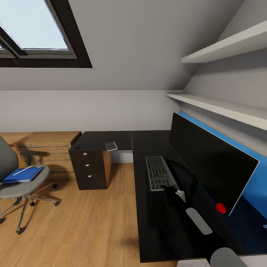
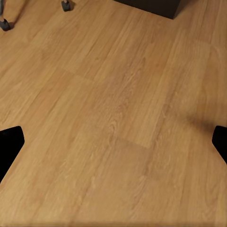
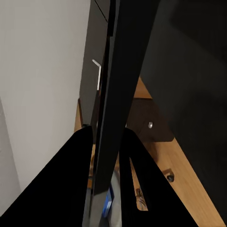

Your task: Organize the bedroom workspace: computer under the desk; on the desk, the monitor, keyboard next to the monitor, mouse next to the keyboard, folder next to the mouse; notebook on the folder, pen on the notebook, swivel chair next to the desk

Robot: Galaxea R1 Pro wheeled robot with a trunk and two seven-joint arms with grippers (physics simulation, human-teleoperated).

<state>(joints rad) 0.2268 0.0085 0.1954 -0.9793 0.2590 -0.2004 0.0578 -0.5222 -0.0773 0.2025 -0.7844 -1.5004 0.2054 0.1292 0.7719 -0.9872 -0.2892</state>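
Between the fingers (image 3: 66, 189) of my right gripper (image 3: 106, 189) runs the thin edge of the keyboard (image 1: 207, 163). One black finger sits on each face of the board, pressed up against it, so I'm pinching the keyboard. One monitor, standing on the desk (image 1: 159, 226). My right arm (image 1: 198, 220) shows as a grey link low over the black top, reaching toward the keyboard's near end.

One keyboard (image 1: 160, 172) is held in that gripper, over the desk, in front of the screen. One mouse (image 1: 76, 146) sits well away from it at the far corner of the desk's other wing, and one notebook (image 1: 111, 145), small and pale, lies near the mouse. Under that wing is the drawer unit (image 1: 89, 168) with three silver knobs.

My left gripper (image 2: 113, 142) points down at the wood floor (image 2: 118, 109), two black fingertips spread wide with nothing between them. Beyond it I count two chair casters (image 2: 66, 5) and a corner of the drawer unit.

One swivel chair (image 1: 22, 189) stands well apart from both grippers and from the desk. On its seat lies one blue folder (image 1: 15, 178), with one white pen (image 1: 23, 170) lying on top. Two white shelves (image 1: 222, 105) run along the wall above the right gripper.
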